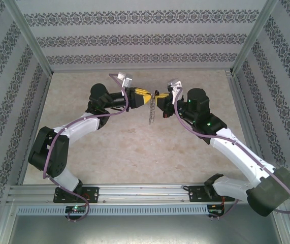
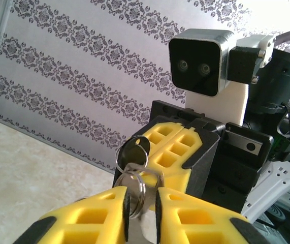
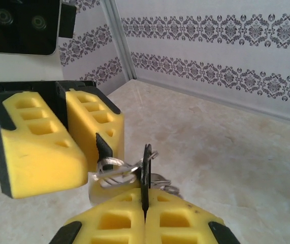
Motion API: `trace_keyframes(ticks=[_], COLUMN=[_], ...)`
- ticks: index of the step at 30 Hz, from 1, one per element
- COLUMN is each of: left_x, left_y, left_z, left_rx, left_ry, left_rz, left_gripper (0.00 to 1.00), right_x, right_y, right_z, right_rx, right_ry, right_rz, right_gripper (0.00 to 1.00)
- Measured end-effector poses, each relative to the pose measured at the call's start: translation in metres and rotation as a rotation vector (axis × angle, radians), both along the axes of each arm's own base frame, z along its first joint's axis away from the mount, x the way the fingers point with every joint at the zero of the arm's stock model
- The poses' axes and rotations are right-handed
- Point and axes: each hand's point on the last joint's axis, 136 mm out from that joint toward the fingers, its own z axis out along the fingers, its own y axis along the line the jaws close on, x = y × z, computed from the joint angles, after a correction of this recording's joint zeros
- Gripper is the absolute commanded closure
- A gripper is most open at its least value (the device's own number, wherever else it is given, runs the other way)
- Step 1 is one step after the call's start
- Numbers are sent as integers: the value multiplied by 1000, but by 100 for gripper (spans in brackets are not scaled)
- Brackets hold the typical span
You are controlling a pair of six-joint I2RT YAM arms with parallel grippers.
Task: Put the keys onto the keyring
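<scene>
Top view: the left gripper (image 1: pixel 150 96) and the right gripper (image 1: pixel 158 101) meet tip to tip above the table (image 1: pixel 134 152), one on either side of the keyring (image 1: pixel 152 113), whose fine chain hangs straight down between them.

Left wrist view: the left jaws stand a little apart with the keyring in the gap, against one pad and clear of the other, so released. The key (image 2: pixel 133 151) sits just above the keyring.

Right wrist view: the right fingers are clamped on the key's black head, seen edge-on just right of the keyring
</scene>
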Motion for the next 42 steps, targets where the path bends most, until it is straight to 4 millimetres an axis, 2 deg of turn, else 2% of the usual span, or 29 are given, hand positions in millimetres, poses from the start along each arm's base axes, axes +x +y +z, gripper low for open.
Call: trace_keyframes(ticks=[8,12,17,22,28,36,42], left_x=[6,14,20,18,15,20,22], left_y=[5,21,52,72,83,89,91], left_z=[-19,-27,-21,-7,-4,-18,-24], left_rx=[19,29,27,32,64,117,138], left_ry=[25,46,30,-9,-30,-8,7], left_rz=[49,118,250,358,444,489,504], left_gripper=[67,66,63,62,62,62,62], right_x=[4,9,20,34,57,90,94], right_y=[-4,-5,-1,8,29,76,85], right_z=[-4,-9,-31,-63,-96,-111,-120], right_rx=[-5,-13,-37,-61,-67,-9,16], right_ry=[11,24,70,139,224,265,293], right_rz=[-13,-21,-25,-19,1,52,64], right_gripper=[100,100,100,100,100,100,100])
